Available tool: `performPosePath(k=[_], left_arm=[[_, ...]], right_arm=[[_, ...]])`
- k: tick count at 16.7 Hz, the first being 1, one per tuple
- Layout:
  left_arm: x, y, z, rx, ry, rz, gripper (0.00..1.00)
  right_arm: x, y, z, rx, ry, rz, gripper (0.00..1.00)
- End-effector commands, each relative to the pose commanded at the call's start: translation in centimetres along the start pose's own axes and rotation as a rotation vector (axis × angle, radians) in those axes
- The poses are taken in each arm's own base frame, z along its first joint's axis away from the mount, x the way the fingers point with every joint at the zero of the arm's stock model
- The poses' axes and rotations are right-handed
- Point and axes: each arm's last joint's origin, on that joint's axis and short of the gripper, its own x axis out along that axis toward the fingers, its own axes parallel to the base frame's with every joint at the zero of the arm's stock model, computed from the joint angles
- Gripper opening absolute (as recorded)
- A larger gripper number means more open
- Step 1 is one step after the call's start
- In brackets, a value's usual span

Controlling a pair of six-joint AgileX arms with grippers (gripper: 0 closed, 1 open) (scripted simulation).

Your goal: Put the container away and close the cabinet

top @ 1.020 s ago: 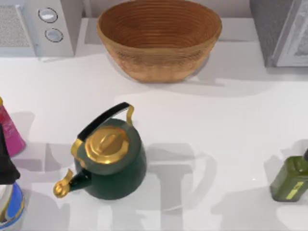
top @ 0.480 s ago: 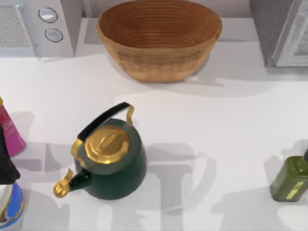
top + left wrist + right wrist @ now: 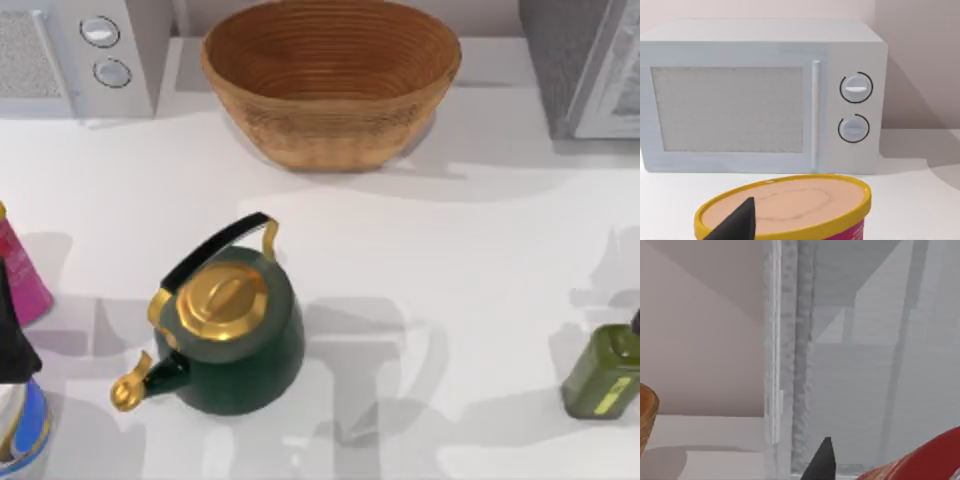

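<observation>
The container (image 3: 922, 462), a red can, shows as a curved red edge right beside a dark fingertip (image 3: 823, 461) of my right gripper (image 3: 860, 474), which seems shut on it. Both are raised in front of the grey cabinet (image 3: 880, 370), whose inside lies open past its door edge (image 3: 785, 365). From above, the cabinet (image 3: 590, 70) stands at the table's back right corner. My left gripper (image 3: 740, 225) is parked at the table's left, over a yellow-rimmed pink tub (image 3: 790, 210).
A dark green kettle (image 3: 235, 335) with a gold lid stands left of centre. A woven basket (image 3: 330, 80) sits at the back middle, a microwave (image 3: 80, 55) at the back left. The pink tub (image 3: 25, 275) is at the left edge, an olive-green bottle (image 3: 605, 375) at the right.
Shadows on the right part of the table have shifted, with a new one near the right edge. Kettle, basket, tub and bottle have not moved.
</observation>
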Motion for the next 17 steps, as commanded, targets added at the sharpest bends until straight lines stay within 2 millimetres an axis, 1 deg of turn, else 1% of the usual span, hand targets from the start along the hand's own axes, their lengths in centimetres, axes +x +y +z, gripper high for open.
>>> performPosePath(k=[6, 8, 9, 11, 13, 15, 17], left_arm=[[0.0, 0.0, 0.0, 0.0, 0.0, 0.0, 1.0], [0.0, 0.0, 0.0, 0.0, 0.0, 0.0, 1.0], [0.0, 0.0, 0.0, 0.0, 0.0, 0.0, 1.0], [0.0, 0.0, 0.0, 0.0, 0.0, 0.0, 1.0], [0.0, 0.0, 0.0, 0.0, 0.0, 0.0, 1.0], [0.0, 0.0, 0.0, 0.0, 0.0, 0.0, 1.0], [0.0, 0.0, 0.0, 0.0, 0.0, 0.0, 1.0]], right_arm=[[2.9, 0.3, 14.7, 0.034, -0.163, -0.014, 0.0], [4.1, 0.8, 18.7, 0.05, -0.197, 0.0, 0.0], [4.8, 1.2, 20.3, 0.057, -0.205, 0.01, 0.0], [6.4, 2.0, 22.6, 0.067, -0.197, 0.027, 0.0], [8.3, 2.8, 23.8, 0.068, -0.156, 0.035, 0.0], [10.4, 3.6, 23.8, 0.058, -0.091, 0.032, 0.0], [11.9, 4.0, 23.4, 0.044, -0.036, 0.022, 0.0]])
